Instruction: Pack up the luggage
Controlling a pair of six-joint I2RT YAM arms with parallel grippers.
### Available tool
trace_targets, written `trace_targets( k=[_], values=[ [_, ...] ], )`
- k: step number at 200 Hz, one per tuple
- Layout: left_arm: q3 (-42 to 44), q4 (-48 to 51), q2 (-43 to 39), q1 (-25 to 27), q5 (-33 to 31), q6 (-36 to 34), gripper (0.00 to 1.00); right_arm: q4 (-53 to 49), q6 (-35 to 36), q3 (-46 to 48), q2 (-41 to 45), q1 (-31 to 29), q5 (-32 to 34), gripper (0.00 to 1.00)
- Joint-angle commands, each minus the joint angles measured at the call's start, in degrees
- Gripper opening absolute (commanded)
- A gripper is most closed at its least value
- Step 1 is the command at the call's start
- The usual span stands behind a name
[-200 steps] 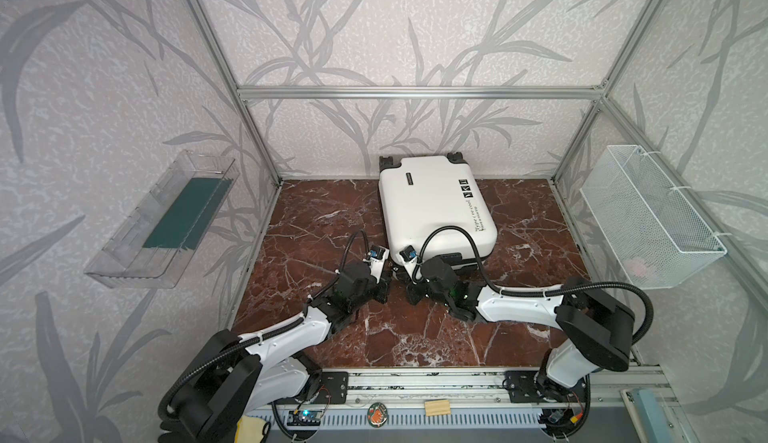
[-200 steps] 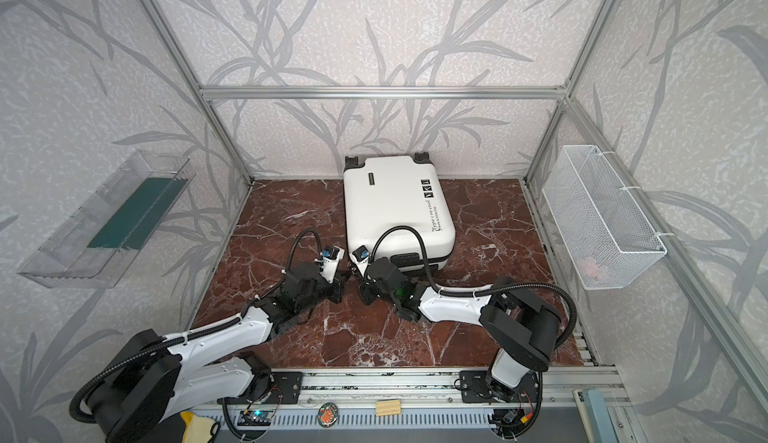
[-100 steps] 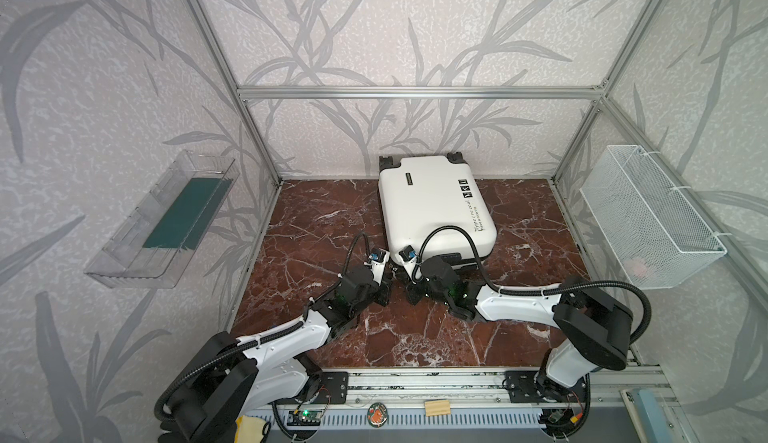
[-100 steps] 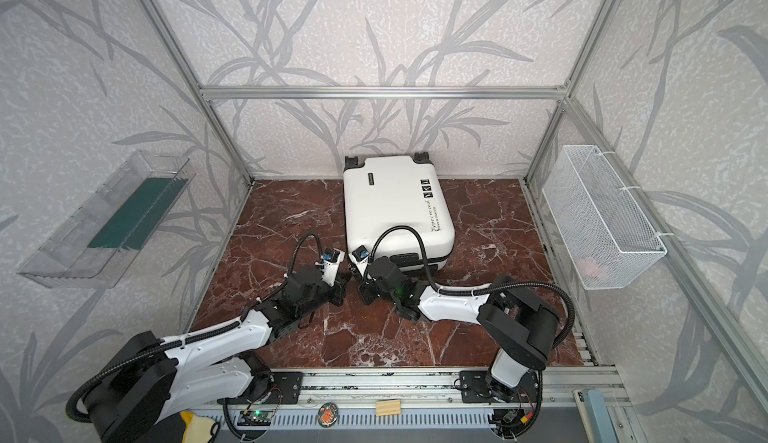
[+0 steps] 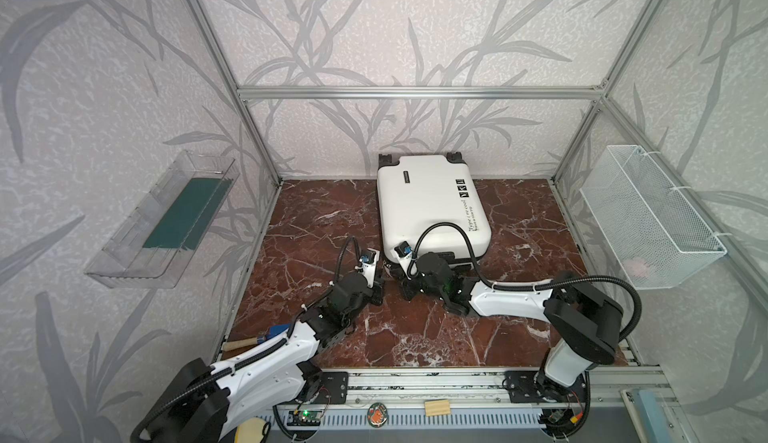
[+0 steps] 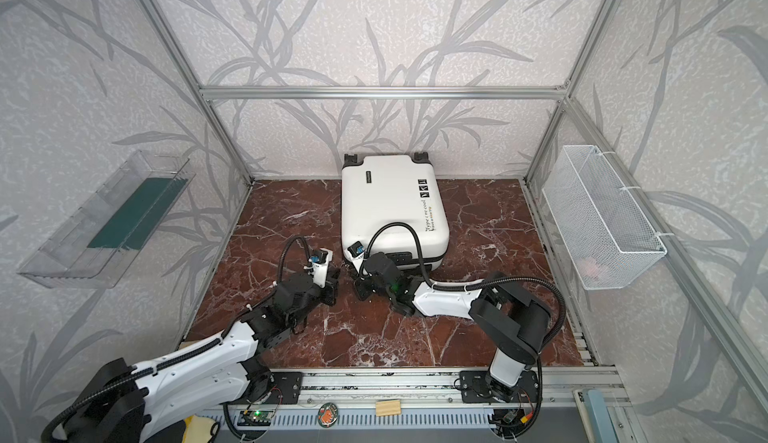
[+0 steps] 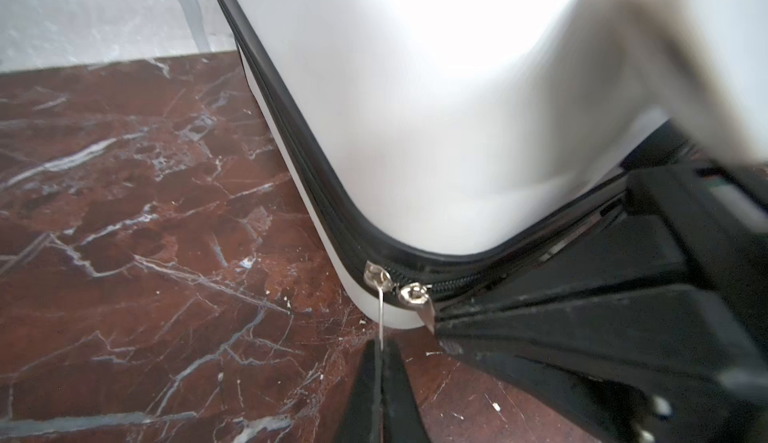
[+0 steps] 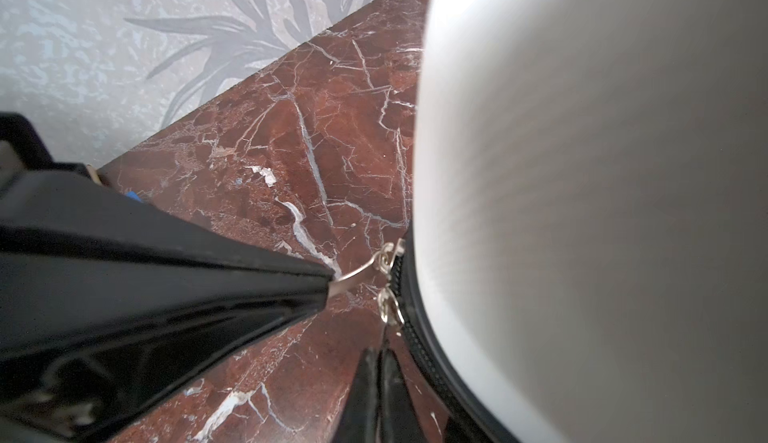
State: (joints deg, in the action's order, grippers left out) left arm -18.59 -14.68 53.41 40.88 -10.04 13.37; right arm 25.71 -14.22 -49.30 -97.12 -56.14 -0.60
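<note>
Luggage: small white hard-shell suitcase with a black zipper seam and black printed text; it lies flat and zipped at the back centre of the red-brown marble-patterned table, wheels toward the rear wall, as seen in both top views.
Zipper pulls: two small silver metal pull tabs sit side by side on the seam at the suitcase's near corner on the left arm's side; the left pull tab and the right pull tab almost touch.
Left gripper: black parallel gripper, jaws closed on the thin blade of the left pull tab; it lies just in front of the suitcase corner, low over the table.
Right gripper: black parallel gripper, jaws pressed together on the right pull tab; it meets the same corner from the other side.
Relation: both grippers converge tip to tip at the near corner, with the suitcase body behind them.
Surroundings: a clear plastic wall tray holding a dark green flat pad; a white wire mesh basket on the opposite wall.
</note>
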Motion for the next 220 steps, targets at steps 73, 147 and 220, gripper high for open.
trace_targets(
  k=[73,147,220],
  values=[
    [0.1,9.9,-16.4,-0.7,-11.9,0.1,0.83,1.8,-4.4,-6.1,0.6,0.0,-7.0,0.51],
    [-7.1,14.0,-20.4,-8.1,-15.6,-2.4,0.99,-15.9,-2.6,-15.4,9.2,8.7,-7.6,0.78],
    [-19.5,16.6,-12.7,-19.0,-11.5,-6.0,0.99,-28.1,-5.4,-16.8,18.9,30.6,-7.7,1.0]
  ],
)
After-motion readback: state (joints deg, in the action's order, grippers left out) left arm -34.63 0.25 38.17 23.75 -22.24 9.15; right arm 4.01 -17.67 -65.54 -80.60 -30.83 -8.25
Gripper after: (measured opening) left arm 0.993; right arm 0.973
